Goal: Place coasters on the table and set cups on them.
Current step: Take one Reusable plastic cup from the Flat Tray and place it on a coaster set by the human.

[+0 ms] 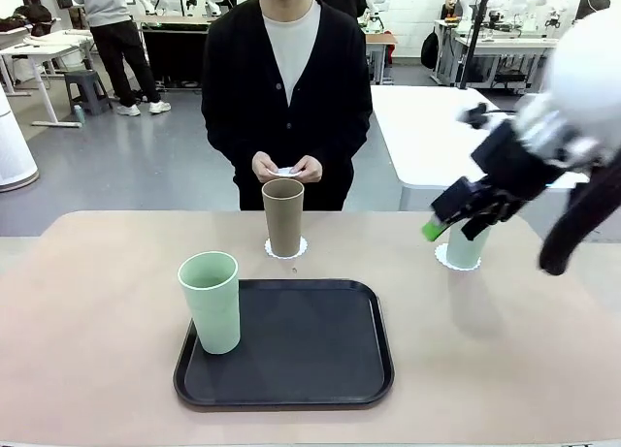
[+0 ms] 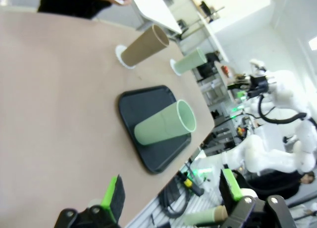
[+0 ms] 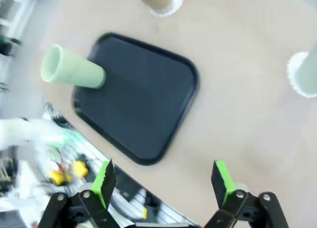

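Still, the tall pale mint-green tumbler [image 1: 211, 302] at lower left stands on the black rounded-square tray [image 1: 320, 374], while its lacy white disc [image 1: 286, 171] is in the person's hands [image 1: 264, 166] at upper centre. The right gripper [image 1: 454, 224], fingers spread apart, moves high above the table, well clear of the second mint tumbler [image 1: 464, 251] at right on its scalloped white coaster [image 1: 443, 259].

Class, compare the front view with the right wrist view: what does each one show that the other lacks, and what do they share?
Front view's own: the person's hands holding a small white disc at the far side. Right wrist view's own: blurred clutter beyond the edge of the table, seen past the spread fingers of the open right claw. Shared: the black tray bearing one mint cup, the brown cup on its coaster, and the other mint cup on a second coaster.
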Controlling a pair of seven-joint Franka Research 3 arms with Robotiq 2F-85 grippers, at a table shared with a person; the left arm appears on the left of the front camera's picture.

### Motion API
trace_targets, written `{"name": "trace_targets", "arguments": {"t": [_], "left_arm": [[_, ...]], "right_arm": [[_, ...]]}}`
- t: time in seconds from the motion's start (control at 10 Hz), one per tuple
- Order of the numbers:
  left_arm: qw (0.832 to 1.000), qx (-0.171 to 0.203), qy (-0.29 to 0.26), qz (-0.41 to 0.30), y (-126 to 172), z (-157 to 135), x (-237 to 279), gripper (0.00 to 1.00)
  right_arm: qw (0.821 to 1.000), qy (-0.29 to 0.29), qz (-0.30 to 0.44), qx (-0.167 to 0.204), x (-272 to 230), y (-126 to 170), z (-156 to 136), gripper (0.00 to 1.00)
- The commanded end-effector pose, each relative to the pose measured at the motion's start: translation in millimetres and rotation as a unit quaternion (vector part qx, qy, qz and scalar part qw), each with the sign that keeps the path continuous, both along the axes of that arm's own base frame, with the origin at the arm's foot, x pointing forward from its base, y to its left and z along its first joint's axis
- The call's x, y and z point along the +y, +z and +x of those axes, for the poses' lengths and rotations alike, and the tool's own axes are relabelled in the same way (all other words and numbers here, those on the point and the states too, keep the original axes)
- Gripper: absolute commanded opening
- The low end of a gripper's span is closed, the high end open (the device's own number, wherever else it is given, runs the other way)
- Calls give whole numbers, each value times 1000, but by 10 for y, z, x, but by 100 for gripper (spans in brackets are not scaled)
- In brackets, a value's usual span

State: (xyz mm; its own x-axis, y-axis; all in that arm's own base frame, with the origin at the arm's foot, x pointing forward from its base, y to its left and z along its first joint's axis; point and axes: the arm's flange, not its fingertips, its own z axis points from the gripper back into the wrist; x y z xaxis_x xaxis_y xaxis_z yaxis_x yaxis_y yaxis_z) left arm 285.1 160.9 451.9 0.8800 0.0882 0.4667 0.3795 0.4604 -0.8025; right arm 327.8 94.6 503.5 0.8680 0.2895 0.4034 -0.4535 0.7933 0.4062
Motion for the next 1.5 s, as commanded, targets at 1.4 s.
{"name": "trace_targets", "arguments": {"t": [1.4], "left_arm": [[1000,-7,-2,-2,3,-10,3,100]], "right_arm": [[927,-25,362,97,-2263,-924,248,100]]}}
